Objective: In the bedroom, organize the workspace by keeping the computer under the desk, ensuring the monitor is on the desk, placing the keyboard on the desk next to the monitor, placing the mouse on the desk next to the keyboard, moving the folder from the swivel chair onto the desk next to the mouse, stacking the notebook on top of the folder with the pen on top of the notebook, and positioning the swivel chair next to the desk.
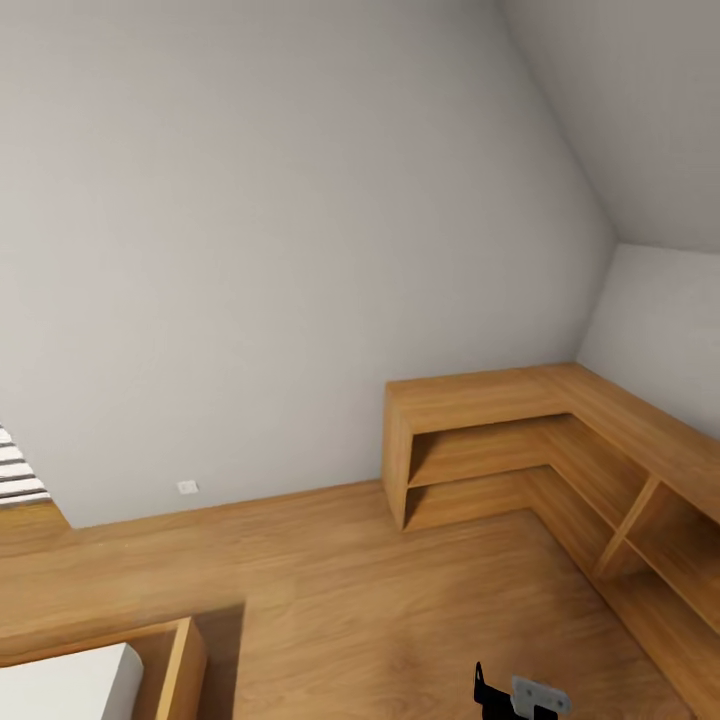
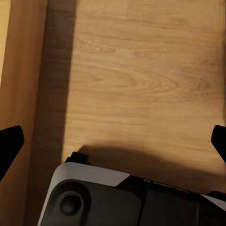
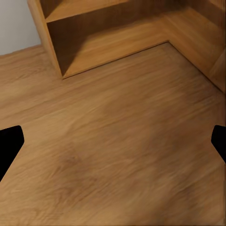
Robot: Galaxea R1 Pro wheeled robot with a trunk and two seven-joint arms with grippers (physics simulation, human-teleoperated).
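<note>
While we face a corner of the room, the head view shows a plain grey wall (image 1: 250,250) meeting a sloped ceiling (image 1: 640,110) at the right, with wooden plank floor (image 1: 360,600) running below it. Against the far wall and wrapping along the right side stands a low L-shaped wooden shelf unit (image 1: 520,440) with 2 open tiers. At the near left we see the corner of a wooden bed frame (image 1: 180,660) holding a white mattress (image 1: 70,685), and a striped grey-and-white surface (image 1: 18,470) pokes in at the left edge. A small white wall outlet (image 1: 187,487) sits low on the wall, just above the floor. None of the task's things, such as the desk, monitor or swivel chair, can be placed from these pictures. At the bottom edge, right of centre, a black and grey piece of our arm (image 1: 520,695) rises into view. Our left gripper (image 2: 113,141) hangs over bare floor beside a wooden panel, above the robot's grey and black base (image 2: 117,197), its dark fingertips (image 2: 9,146) spread wide at opposite edges, holding nothing. Our right gripper (image 3: 113,143) likewise points at open floor near the shelf unit's end, fingertips (image 3: 9,146) wide apart and empty.
</note>
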